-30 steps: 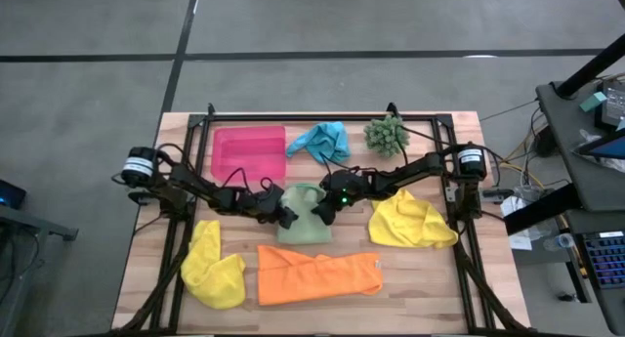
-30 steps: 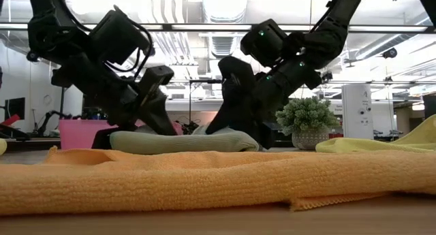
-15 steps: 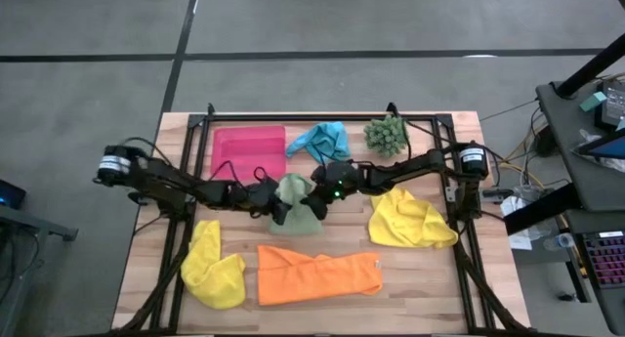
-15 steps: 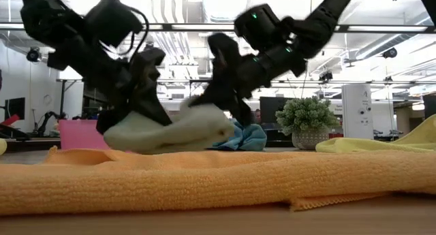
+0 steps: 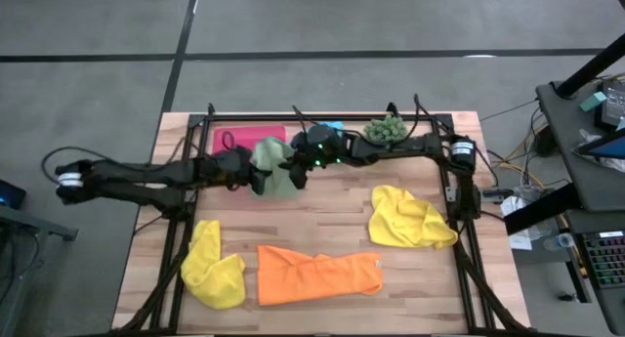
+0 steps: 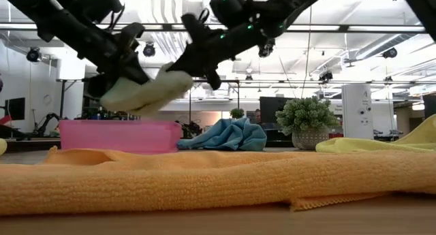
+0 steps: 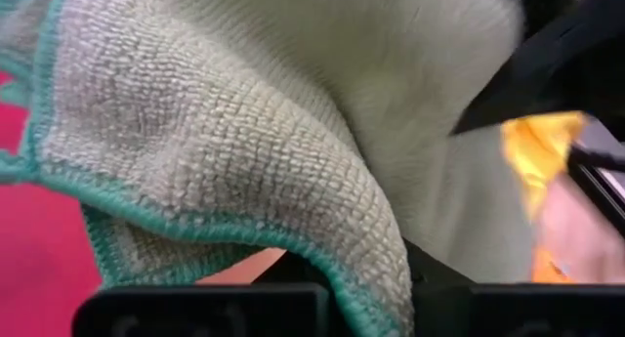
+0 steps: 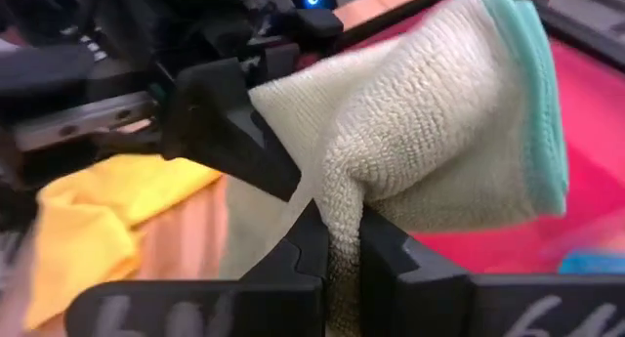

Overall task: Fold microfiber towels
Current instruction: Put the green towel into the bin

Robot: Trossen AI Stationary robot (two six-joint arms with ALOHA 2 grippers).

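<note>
The left arm reaches across the tabletop [image 5: 322,230] from the left edge. The left hand [image 5: 252,174] is clenched on the left side of the light green towel [image 5: 273,171]. In the low view, this towel hangs in the air above the pink tray [image 6: 119,135], clear of the surface. The left wrist view shows the green towel's teal-stitched edge draped over that hand's fingers.

The right arm reaches in from the right along the far side. The right hand [image 5: 293,169] is clenched on the right side of the same green towel; the right wrist view shows a fold of cloth pinched between its 2 fingers [image 8: 305,244].

Left to right across the tabletop:
1. 1 yellow towel [image 5: 212,266], crumpled, at the near left corner.
2. The pink tray at the far side, partly under the lifted towel.
3. 1 orange towel [image 5: 317,273], lying flat at the near edge.
4. 1 blue towel [image 6: 228,135], bunched, just right of the tray.
5. 1 green plant ball [image 5: 386,130] at the far right.
6. A second yellow towel [image 5: 410,218], crumpled, at the right side.
</note>
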